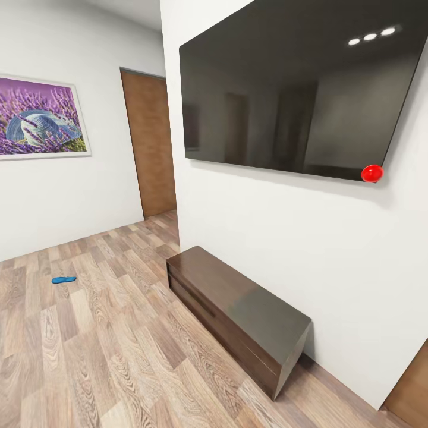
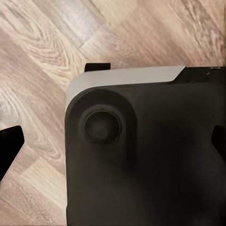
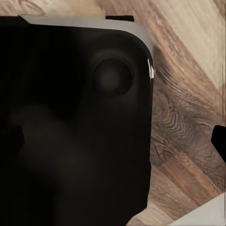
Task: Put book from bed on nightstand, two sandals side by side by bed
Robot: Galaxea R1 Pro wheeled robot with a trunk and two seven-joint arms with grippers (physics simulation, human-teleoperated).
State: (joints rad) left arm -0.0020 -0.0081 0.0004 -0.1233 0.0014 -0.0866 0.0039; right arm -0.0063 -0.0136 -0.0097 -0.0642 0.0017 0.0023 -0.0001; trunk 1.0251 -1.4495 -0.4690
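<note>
One bright blue sandal lies flat on the wood-plank floor at the far left of the head view, near the white wall under a picture. The book, the bed and the nightstand are out of view. In the left wrist view my left gripper hangs over my own dark base and the floor, with dark fingertips far apart and nothing between them. My right gripper is the same in the right wrist view, one fingertip showing at the frame's edge.
A long low dark brown bench cabinet stands against the white wall at centre right, under a large wall-mounted black screen with a red ball at its corner. A brown door is at the back. Open floor stretches left.
</note>
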